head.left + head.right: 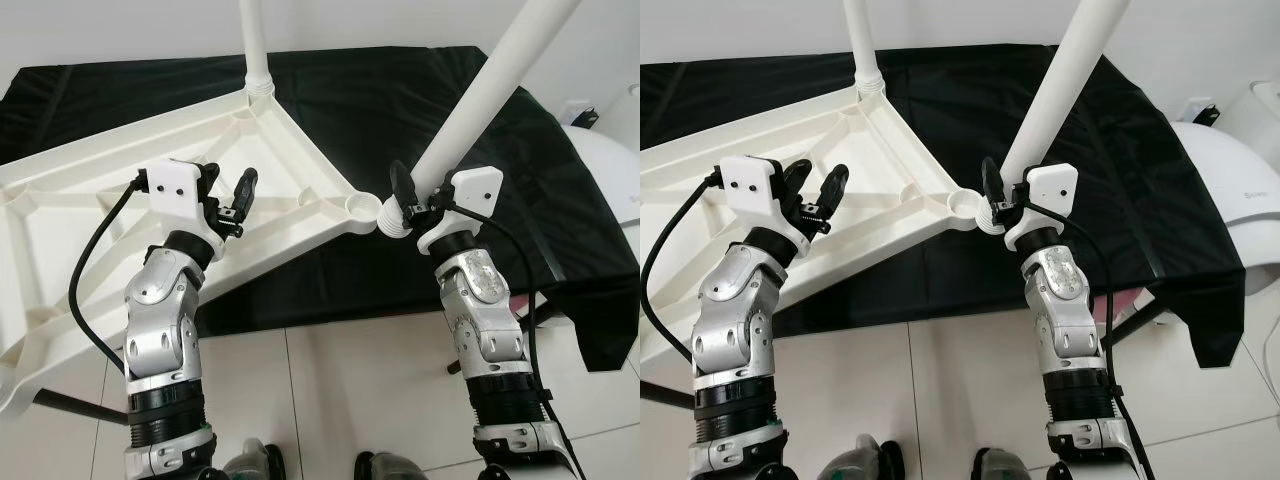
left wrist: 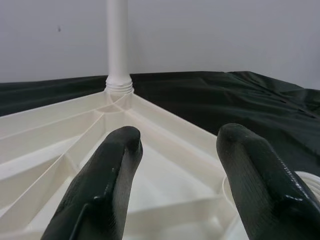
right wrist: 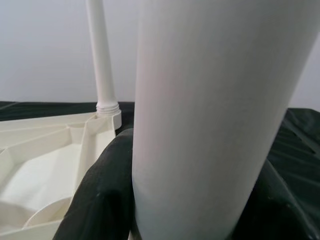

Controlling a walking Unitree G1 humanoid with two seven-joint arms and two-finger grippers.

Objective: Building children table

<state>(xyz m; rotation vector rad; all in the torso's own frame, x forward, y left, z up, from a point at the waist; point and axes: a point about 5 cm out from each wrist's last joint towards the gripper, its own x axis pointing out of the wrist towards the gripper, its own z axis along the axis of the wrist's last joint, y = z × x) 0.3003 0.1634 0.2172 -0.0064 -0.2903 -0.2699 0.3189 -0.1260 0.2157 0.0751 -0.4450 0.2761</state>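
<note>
A white plastic tabletop (image 1: 90,215) lies upside down on a black cloth, ribs facing up. One white leg (image 1: 255,45) stands screwed into its far corner socket. My right gripper (image 1: 418,195) is shut on a second white leg (image 1: 480,95), which leans up to the right; its threaded end (image 1: 393,220) sits just beside the near corner socket (image 1: 361,206). My left gripper (image 1: 228,192) is open, hovering over the tabletop's ribs left of that socket. In the left wrist view its fingers (image 2: 112,175) frame the ribbed underside; in the right wrist view the held leg (image 3: 210,115) is close up.
The black cloth (image 1: 400,90) drapes over a low surface with its front edge hanging toward the white tiled floor (image 1: 340,400). A white rounded appliance (image 1: 1240,190) stands at the right. The tabletop's left part overhangs the cloth. My feet (image 1: 310,465) are below.
</note>
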